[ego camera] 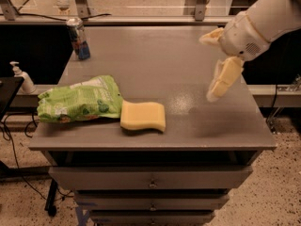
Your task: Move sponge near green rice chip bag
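The pale yellow sponge (142,116) lies flat on the grey table top (155,55) near the front edge. Its left end touches the right end of the green rice chip bag (77,100), which lies flat at the front left. My gripper (209,67) hangs above the right side of the table, well to the right of the sponge and clear of it. Its cream-yellow fingers (223,76) are spread apart and hold nothing.
A blue-and-silver drink can (77,38) stands at the back left corner of the table. A white pump bottle (21,77) stands on a lower ledge to the left. Drawers (150,180) sit under the table top. A rail runs along the back.
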Controlling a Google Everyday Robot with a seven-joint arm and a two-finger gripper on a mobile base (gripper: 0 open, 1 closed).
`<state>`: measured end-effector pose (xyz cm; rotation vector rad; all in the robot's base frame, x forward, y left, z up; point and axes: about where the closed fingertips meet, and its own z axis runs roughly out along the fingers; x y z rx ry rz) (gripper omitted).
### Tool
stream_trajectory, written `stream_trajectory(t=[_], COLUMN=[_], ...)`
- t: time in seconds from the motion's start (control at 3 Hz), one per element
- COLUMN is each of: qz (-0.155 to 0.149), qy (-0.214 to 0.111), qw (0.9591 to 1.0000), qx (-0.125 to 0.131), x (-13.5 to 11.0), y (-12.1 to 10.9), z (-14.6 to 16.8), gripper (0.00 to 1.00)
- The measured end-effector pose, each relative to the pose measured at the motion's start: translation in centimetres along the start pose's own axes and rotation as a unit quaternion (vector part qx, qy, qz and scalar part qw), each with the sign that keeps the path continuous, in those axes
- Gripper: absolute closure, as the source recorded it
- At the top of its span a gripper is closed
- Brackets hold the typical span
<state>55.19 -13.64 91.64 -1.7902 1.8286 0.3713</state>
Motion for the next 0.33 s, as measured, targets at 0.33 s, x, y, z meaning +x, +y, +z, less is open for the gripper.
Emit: stream_trajectory(t=[0.33], qz=[-0.01], qy=[-0.012], qw=[0.9994], qx=[0.031], x=[-1.01], y=[-1.84], z=[-3.03], gripper=[0.0])
